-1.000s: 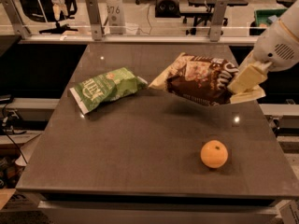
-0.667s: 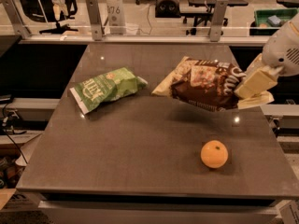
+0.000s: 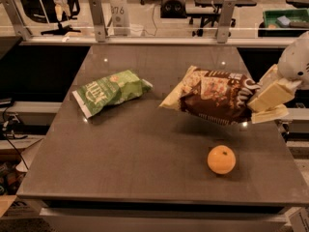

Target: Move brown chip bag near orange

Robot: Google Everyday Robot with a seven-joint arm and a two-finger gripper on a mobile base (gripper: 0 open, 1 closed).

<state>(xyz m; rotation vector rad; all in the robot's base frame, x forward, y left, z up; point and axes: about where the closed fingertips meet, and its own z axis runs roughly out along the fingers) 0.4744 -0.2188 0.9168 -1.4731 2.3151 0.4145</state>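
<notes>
Since the earlier frames, the brown chip bag point(image 3: 212, 100) and the claw point(image 3: 260, 106) have shifted down and to the right in the frame, bringing the bag closer to the orange point(image 3: 221, 159). The claw reaches in from the right edge of the frame, and its two pale fingers point(image 3: 270, 93) pinch the bag's right end between them. The bag hangs lengthwise across the right half of the frame, lifted off the surface point(image 3: 125, 153), with its cream left end pointing toward the centre. The orange rests on the surface at the lower right, just below the bag's right portion and apart from it. A green chip bag point(image 3: 110, 91) lies flat on the surface at the middle left, well apart from both the brown bag and the orange.
</notes>
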